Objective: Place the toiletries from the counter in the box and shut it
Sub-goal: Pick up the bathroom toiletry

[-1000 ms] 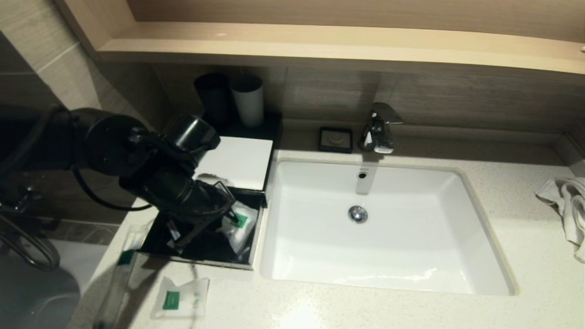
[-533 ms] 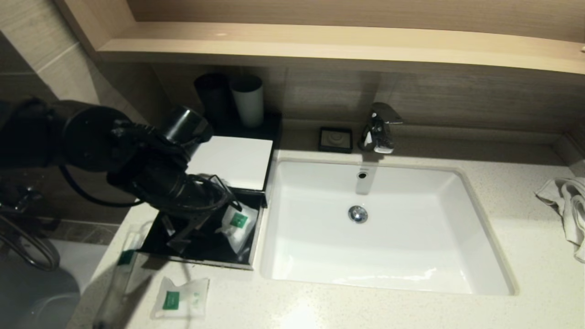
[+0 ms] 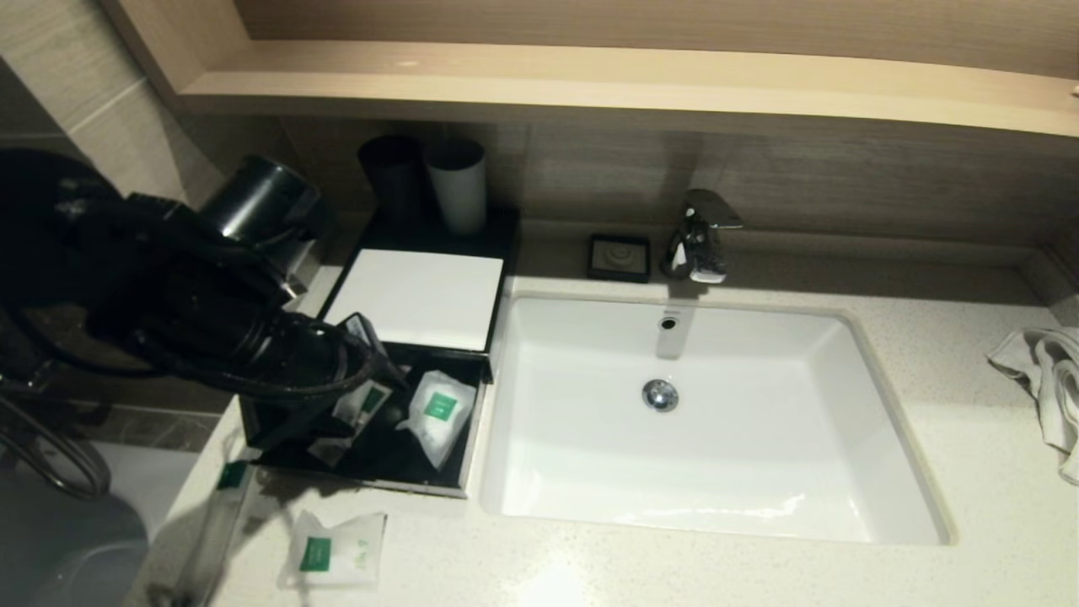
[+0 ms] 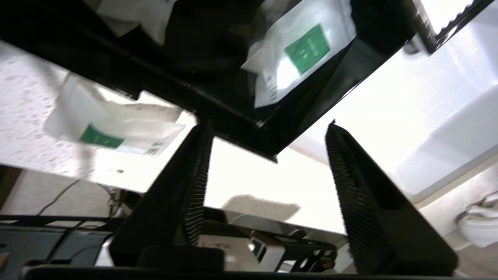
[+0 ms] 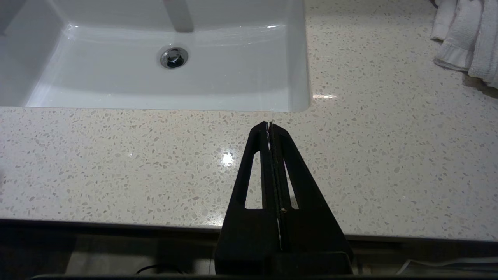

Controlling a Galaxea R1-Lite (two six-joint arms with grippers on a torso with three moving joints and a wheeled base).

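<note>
The black box with its white top (image 3: 421,295) stands left of the sink, its drawer (image 3: 383,484) pulled out. In the drawer lie a squarish packet (image 3: 438,411) (image 4: 299,54) and a long thin packet (image 3: 358,405). Another squarish packet (image 3: 333,548) (image 4: 113,134) lies on the counter (image 3: 590,565) in front of the drawer. A long packet (image 3: 223,506) lies by the counter's left edge. My left gripper (image 3: 303,438) (image 4: 267,126) hangs open and empty over the drawer's front left part. My right gripper (image 5: 269,124) is shut and empty over the counter's front edge.
The white sink basin (image 3: 700,421) (image 5: 233,77) fills the middle, with a faucet (image 3: 700,236) and a black soap dish (image 3: 620,257) behind it. Two cups (image 3: 459,185) stand on the back of the box. A white towel (image 3: 1045,379) (image 5: 467,35) lies at the far right.
My left arm has risen over the drawer. A long thin packet now lies uncovered in the drawer beside the squarish one.
</note>
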